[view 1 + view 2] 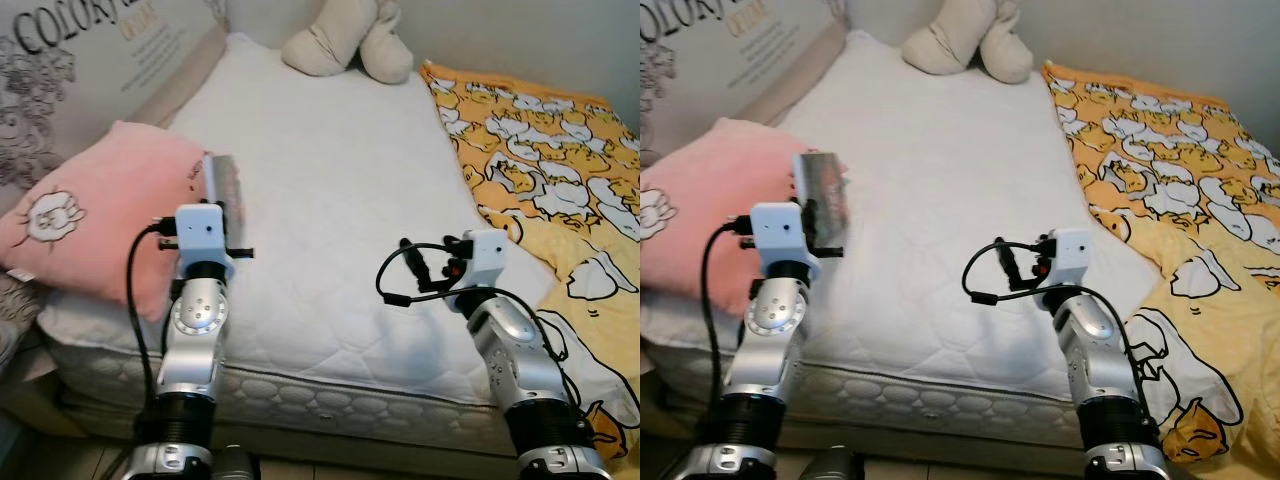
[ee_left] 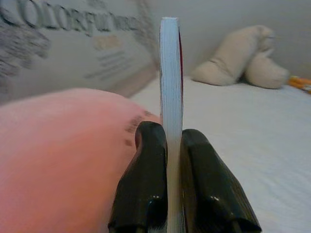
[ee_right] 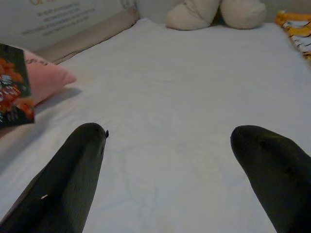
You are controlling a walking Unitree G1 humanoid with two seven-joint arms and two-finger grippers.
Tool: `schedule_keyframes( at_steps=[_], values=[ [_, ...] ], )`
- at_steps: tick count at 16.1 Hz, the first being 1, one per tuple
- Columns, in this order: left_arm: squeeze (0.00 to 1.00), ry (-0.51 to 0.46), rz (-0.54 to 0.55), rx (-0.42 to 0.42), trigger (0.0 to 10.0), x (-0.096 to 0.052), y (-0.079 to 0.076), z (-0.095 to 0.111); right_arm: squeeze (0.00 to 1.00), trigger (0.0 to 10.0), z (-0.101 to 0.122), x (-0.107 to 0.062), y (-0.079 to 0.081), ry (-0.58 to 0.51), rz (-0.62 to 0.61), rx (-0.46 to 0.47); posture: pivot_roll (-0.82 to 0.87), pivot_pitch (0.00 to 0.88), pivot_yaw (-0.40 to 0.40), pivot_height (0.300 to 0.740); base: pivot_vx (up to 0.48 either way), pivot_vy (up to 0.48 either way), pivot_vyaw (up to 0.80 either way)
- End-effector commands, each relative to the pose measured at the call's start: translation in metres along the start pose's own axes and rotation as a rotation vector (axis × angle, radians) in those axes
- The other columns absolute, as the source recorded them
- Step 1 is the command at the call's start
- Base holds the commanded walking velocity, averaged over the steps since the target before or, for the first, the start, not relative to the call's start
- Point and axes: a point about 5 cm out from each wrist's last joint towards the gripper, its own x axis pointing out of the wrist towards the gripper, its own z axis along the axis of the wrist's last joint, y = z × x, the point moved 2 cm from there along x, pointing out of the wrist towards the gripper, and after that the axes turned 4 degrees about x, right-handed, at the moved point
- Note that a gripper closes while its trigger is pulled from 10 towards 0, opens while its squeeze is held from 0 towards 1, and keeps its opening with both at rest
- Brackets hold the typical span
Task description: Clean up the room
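Observation:
My left gripper is shut on a thin book, held upright and seen edge-on between the two black fingers. From the head, the book stands above my left wrist, just beside the pink pillow at the bed's left edge. Its dark and orange cover also shows in the right wrist view. My right gripper is open and holds nothing, its fingers spread wide over the bare white mattress near the bed's front edge.
A beige plush toy lies at the far end of the bed. A yellow duck-print blanket covers the right side. A printed panel with "COLORFUL" lettering stands along the left, behind the pillow.

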Motion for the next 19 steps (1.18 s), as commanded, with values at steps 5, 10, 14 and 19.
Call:
schedule_keyframes(
  at_steps=[5,10,14,19],
  values=[
    [0.00,-0.025,0.008,0.020,0.0,0.012,-0.002,0.012,0.36,10.0,0.001,-0.003,-0.009,-0.006,-0.034,0.000,0.00,0.000,-0.113,0.740,0.074,0.233,0.13],
    [0.00,0.000,-0.065,0.007,0.0,0.021,-0.014,0.013,0.34,10.0,-0.001,-0.002,-0.008,0.003,-0.039,0.006,0.00,0.000,-0.107,0.740,0.358,0.000,0.38],
    [0.00,-0.055,-0.297,-0.018,0.0,0.040,-0.028,0.032,0.34,10.0,-0.002,-0.004,-0.007,0.001,-0.033,0.002,0.00,0.000,-0.109,0.740,0.000,0.000,0.00],
    [0.00,0.059,-0.621,-0.286,0.0,0.062,-0.055,0.042,0.34,10.0,-0.006,-0.017,-0.003,0.024,-0.013,-0.017,-0.06,0.000,-0.125,0.740,0.000,0.000,0.00]
  ],
)
